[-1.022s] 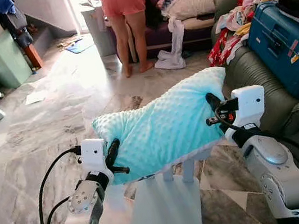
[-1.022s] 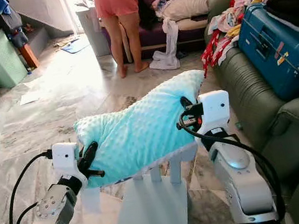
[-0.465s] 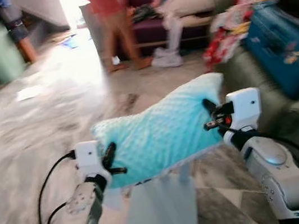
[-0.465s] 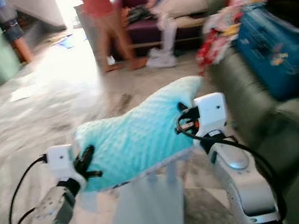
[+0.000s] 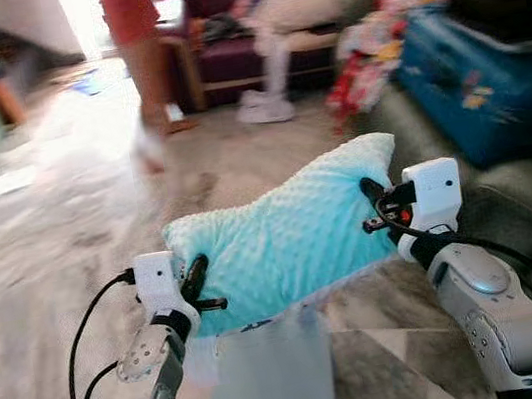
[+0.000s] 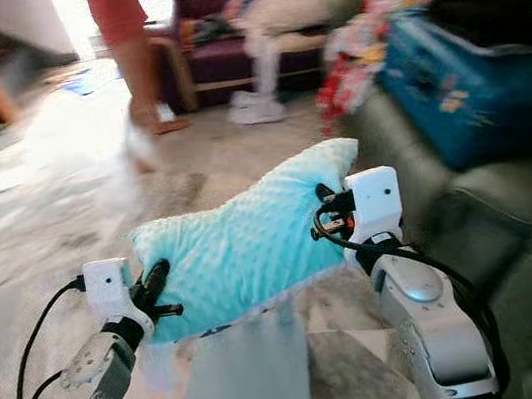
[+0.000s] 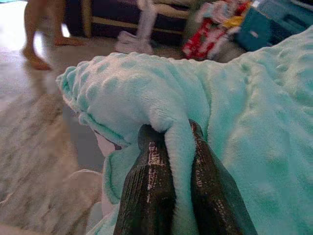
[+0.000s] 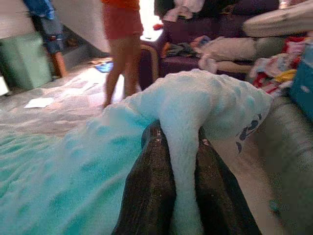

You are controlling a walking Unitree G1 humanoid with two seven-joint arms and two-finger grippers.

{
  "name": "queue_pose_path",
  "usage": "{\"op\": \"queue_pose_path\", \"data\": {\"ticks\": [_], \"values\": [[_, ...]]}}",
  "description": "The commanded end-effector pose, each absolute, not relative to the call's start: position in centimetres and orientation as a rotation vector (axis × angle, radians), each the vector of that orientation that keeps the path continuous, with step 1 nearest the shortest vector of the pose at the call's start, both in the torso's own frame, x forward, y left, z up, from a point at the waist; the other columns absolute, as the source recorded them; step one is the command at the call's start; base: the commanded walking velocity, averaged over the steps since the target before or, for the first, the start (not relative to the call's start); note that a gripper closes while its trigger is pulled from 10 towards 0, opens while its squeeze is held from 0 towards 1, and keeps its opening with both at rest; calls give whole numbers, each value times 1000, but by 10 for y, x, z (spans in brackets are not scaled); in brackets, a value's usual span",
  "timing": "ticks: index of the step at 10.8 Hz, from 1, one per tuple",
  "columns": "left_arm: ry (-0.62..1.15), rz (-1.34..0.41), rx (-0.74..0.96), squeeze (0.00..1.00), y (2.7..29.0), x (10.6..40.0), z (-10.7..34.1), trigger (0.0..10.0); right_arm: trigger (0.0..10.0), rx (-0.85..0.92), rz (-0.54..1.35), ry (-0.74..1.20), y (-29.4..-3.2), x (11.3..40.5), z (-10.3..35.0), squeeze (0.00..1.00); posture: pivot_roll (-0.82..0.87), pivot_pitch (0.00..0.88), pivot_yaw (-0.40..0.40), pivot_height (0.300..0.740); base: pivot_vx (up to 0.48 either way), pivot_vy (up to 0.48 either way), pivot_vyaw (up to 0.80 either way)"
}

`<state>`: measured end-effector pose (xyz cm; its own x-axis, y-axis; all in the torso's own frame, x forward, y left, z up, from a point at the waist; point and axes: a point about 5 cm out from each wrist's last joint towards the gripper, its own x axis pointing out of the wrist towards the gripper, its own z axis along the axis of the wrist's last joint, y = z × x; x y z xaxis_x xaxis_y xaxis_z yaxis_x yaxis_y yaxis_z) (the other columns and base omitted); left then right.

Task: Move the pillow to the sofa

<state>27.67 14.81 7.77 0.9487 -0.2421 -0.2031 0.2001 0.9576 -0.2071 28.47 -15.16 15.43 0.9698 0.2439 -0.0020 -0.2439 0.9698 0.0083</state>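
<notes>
1. The pillow, a mint-green cushion in dimpled plush fleece, hangs stretched between the two hands, clear of the floor and just above a pale blue stool that sits below and between them.

2. The left hand is pinched closed on the pillow's near corner; in its wrist view a fold of the fleece is squeezed between the two black fingers.

3. The right hand is likewise clamped on the opposite, higher corner, with a ridge of fabric bunched between its fingers. The pillow therefore tilts, rising from the left hand toward the right.

4. The dark green sofa lies just beyond the right hand, its cushions smooth and leather-like. A hard blue suitcase and heaps of clothes take up much of the seat farther along.

5. The head views are blurred, which suggests the robot is turning. I judge the carry is under way and the placing not yet done.

6. To do it well, both hands should keep their pinch equal and the span taut so the soft filling does not sag onto the stool, then swing toward the free seat nearest the right hand.

7. A person stands on the marble floor well beyond the left hand; steer away from them.
</notes>
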Motion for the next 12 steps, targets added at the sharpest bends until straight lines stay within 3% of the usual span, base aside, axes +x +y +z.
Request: {"op": "queue_pose_path", "data": {"ticks": [1,2,12], "values": [[210,-260,-180,0,145,278,85,10000,10000,10,248,-30,-150,284,163,0,-223,8,24,740,0,0,-800],[212,-278,-190,0,143,277,85,10000,10000,15,249,-35,-151,284,163,0,-223,8,25,740,0,0,-800],[229,-255,-211,0,145,278,85,10000,10000,8,251,-37,-151,283,163,0,-224,15,27,740,-24,0,0]]}}
